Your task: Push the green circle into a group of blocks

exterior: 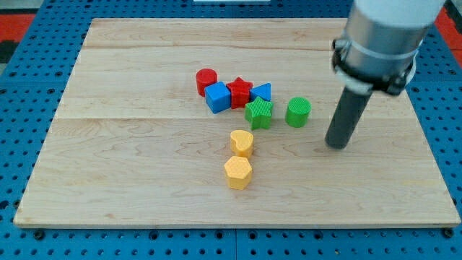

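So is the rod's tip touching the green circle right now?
Apart. The camera view shows bare wood between my tip and the green circle; the tip sits to the circle's right, slightly lower in the view.

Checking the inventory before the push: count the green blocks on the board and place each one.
2. The green circle stands right of the cluster, left of my tip. The green star sits at the cluster's right edge, below the blue triangle. None seems hidden.
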{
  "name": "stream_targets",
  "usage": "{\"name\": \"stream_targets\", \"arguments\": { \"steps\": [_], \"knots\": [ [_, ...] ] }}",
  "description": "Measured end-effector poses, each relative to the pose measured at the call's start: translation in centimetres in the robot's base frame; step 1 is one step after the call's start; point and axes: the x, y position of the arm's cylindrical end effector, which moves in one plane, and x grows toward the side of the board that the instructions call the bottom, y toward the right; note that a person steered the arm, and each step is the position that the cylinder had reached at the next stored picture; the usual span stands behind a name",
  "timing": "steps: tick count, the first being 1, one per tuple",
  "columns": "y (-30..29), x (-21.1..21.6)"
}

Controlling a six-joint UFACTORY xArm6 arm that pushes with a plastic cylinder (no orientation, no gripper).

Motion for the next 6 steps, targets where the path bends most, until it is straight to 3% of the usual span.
{"name": "stream_targets", "arguments": {
  "steps": [1, 2, 3, 4, 5, 6],
  "knots": [
    [-2.9, -2.6],
    [-11.9, -4.3],
    [-7.3, 0.0],
    [-8.3, 10.6],
    [-13.3, 11.2],
    [-15.0, 8.8]
  ]
}}
